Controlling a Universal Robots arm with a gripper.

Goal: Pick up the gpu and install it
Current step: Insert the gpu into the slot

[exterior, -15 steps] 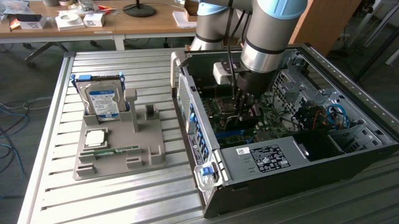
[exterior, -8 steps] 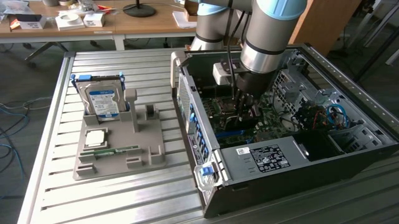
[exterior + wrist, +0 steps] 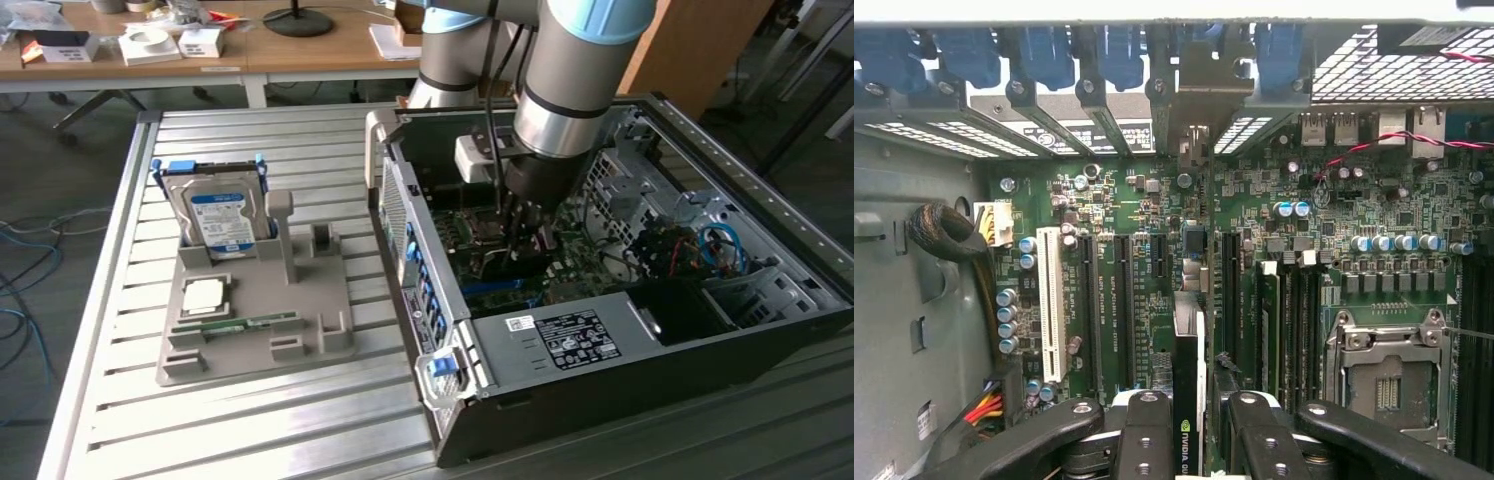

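Seen edge-on in the wrist view, the gpu (image 3: 1188, 345) is a thin black card with a silver bracket (image 3: 1195, 110) reaching the case's rear slot openings. My gripper (image 3: 1189, 432) is shut on it, one black finger (image 3: 1144, 430) on each side. The card stands upright over the green motherboard (image 3: 1354, 200), between the long black expansion slots (image 3: 1124, 310) and the memory slots (image 3: 1274, 320). I cannot tell whether it touches a slot. In the exterior view the gripper (image 3: 521, 228) is down inside the open computer case (image 3: 574, 340), with the gpu (image 3: 505, 255) below it.
A grey holder tray (image 3: 254, 310) on the slatted metal table holds a silver hard drive (image 3: 220, 215), a processor chip (image 3: 203, 295) and a green memory stick (image 3: 240, 325). Inside the case are a cable bundle (image 3: 944, 235), a white slot (image 3: 1051, 310) and the processor socket (image 3: 1384, 375).
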